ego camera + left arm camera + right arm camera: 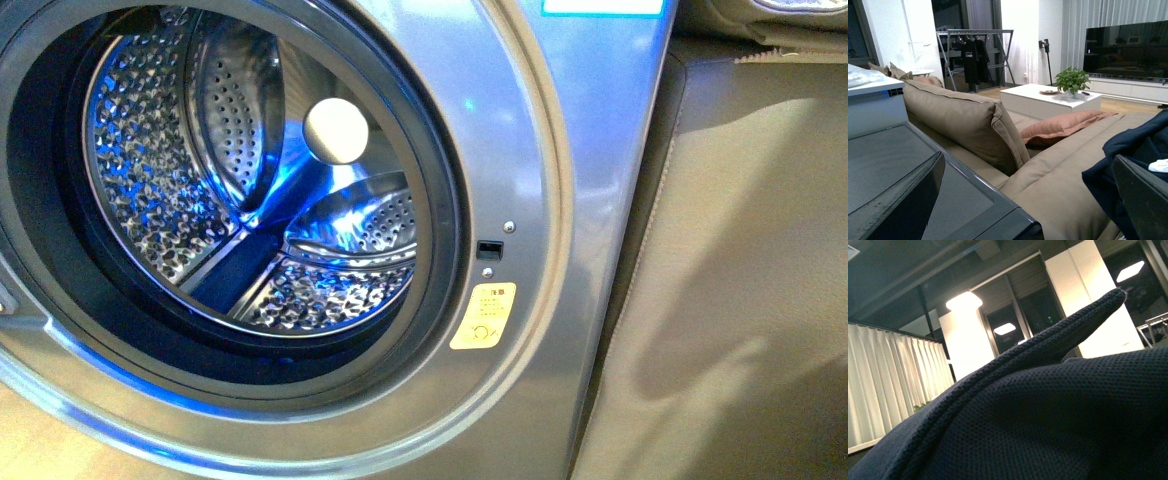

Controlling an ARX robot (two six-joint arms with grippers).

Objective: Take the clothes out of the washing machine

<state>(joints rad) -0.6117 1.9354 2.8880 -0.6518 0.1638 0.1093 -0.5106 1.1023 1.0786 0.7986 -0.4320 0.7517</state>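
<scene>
The grey washing machine (560, 150) fills the front view with its door open. Its perforated steel drum (250, 200) is lit blue and shows no cloth inside. No arm shows there. In the right wrist view, dark navy clothes (1048, 410) cover the lens area and hide my right gripper, which is shut on them. In the left wrist view, my left gripper (1028, 165) is open and empty above the machine's top (908, 165) and the sofa seat. The navy clothes (1138, 150) also show there at the edge, over the sofa, behind one fingertip (1143, 195).
A beige sofa (963, 115) stands right beside the machine; its side also shows in the front view (740, 280). A pink cushion (1063, 127) lies on it. Beyond are a white coffee table (1048, 97) with a plant (1071, 80), a TV (1128, 47) and a clothes rack (975, 55).
</scene>
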